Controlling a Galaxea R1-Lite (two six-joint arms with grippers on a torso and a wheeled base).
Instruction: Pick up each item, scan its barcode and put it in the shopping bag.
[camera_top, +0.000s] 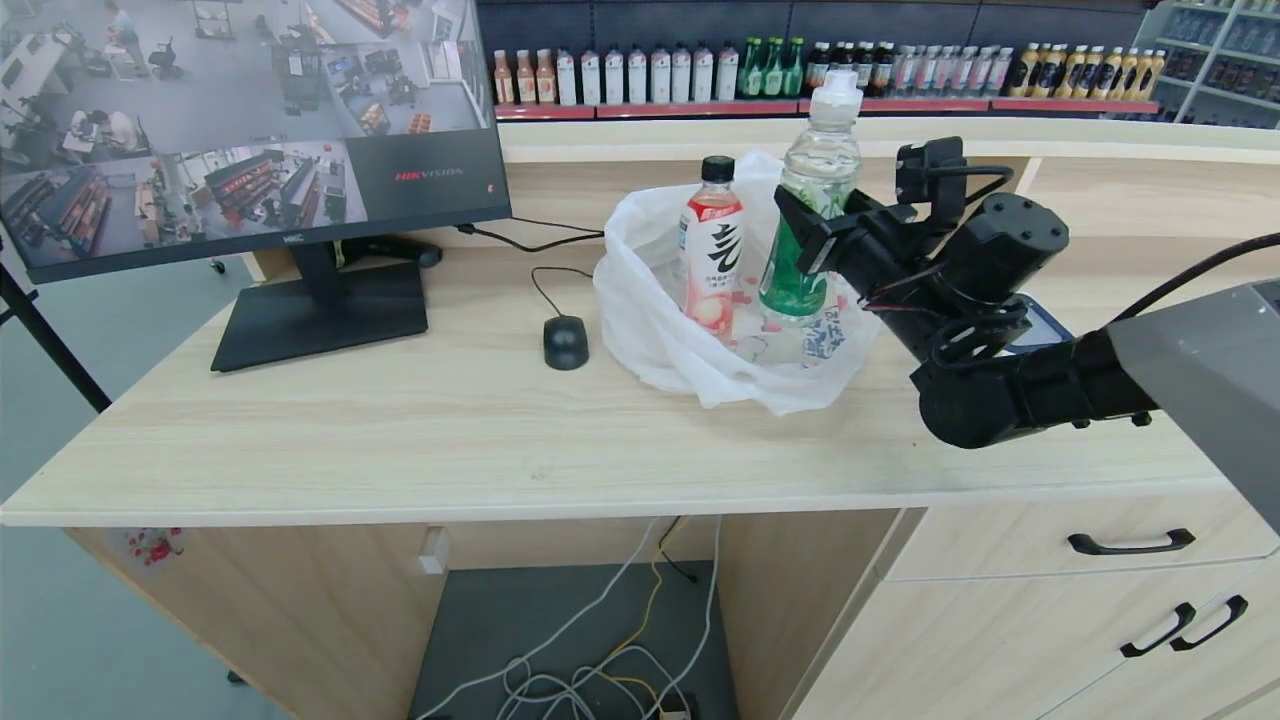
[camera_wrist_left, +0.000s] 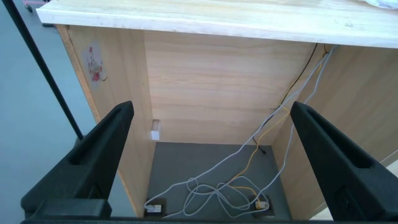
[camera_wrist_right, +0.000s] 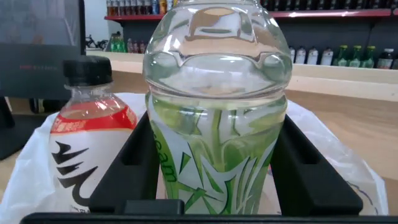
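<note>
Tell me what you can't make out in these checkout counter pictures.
- Head view: whether the clear green-labelled bottle touches the white plastic bag's floor; crumpled folds obscure its base.
- Head view: blue-edged object, mostly behind the right arm.
- Right wrist view: the bottle's cap, cut by the top edge.
- Barcodes: too small.

A thin white plastic shopping bag (camera_top: 650, 320) is seen lying crumpled on the pale wooden surface (camera_top: 400, 420), its mouth spread open upward. Inside it, a clear bottle with a black cap and white-and-pink label (camera_top: 712, 260) is stood upright. Just beside it, a clear plastic bottle with a green label and white cap (camera_top: 818, 170) is clamped upright at its middle by the right gripper (camera_top: 805, 240), its lower end sunk within the bag's mouth.
</note>
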